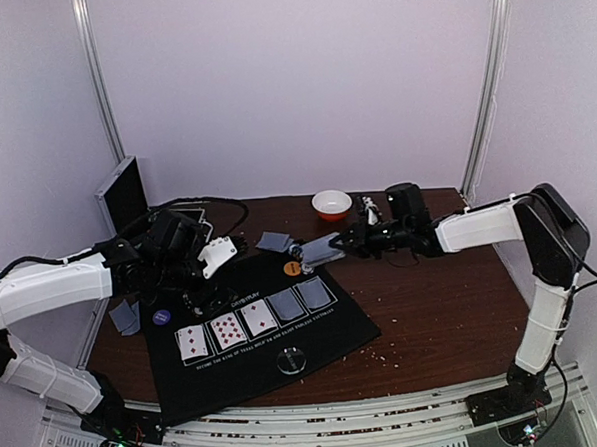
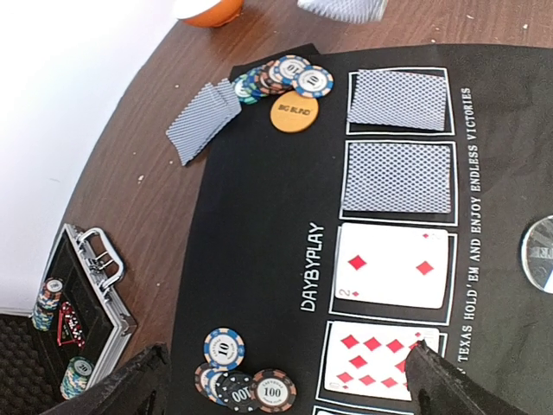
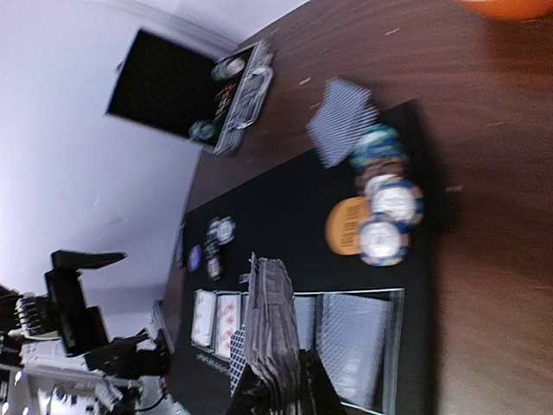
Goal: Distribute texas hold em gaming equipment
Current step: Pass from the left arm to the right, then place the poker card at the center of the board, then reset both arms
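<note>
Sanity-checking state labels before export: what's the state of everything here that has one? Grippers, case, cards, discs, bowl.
left gripper: open, empty
right gripper: shut on deck of cards
case: lid open, chips inside
three mat cards: face up
two mat cards: face down
Big Blind disc: label up
bowl: upright

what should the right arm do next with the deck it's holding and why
Probably carry the deck to bare table beside the mat and set it down. The right gripper is shut on it, all five boxes on the mat hold cards, and a far pile and a left pile of face-down cards lie off the mat, so dealing looks finished.
</note>
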